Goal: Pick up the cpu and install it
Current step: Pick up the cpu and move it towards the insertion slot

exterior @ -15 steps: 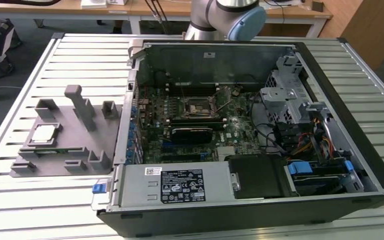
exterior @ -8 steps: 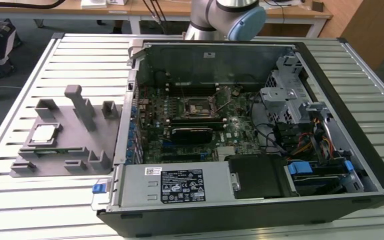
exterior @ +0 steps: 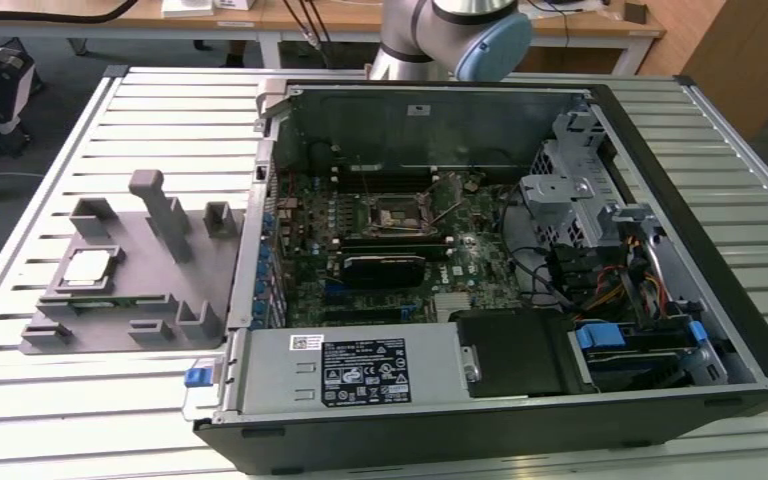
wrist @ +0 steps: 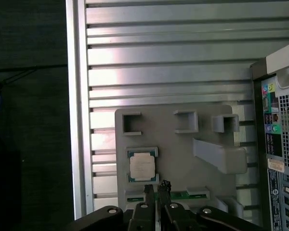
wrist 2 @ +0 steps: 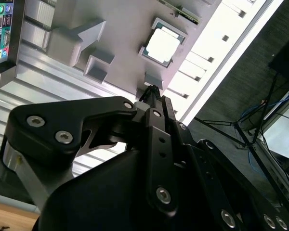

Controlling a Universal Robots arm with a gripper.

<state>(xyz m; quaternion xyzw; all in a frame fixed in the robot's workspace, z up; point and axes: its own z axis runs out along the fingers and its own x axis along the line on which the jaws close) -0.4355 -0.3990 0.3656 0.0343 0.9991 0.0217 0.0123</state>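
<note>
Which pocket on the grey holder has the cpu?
The square pocket on the exterior view's left of the grey holder, beside the green strip: the cpu shows its silvery top there; the others show bare grey.

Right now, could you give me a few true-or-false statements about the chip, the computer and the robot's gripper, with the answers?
1. The small flat silvery square cpu lies on the grey moulded fixture plate. True.
2. The black computer case lies open on the slatted metal table. True.
3. The cpu is already inside the case. False: it lies on the plate beside the case, on the exterior view's left.
4. The black gripper grips the cpu. False: the cpu lies free on the plate, apart from the gripper.
</note>
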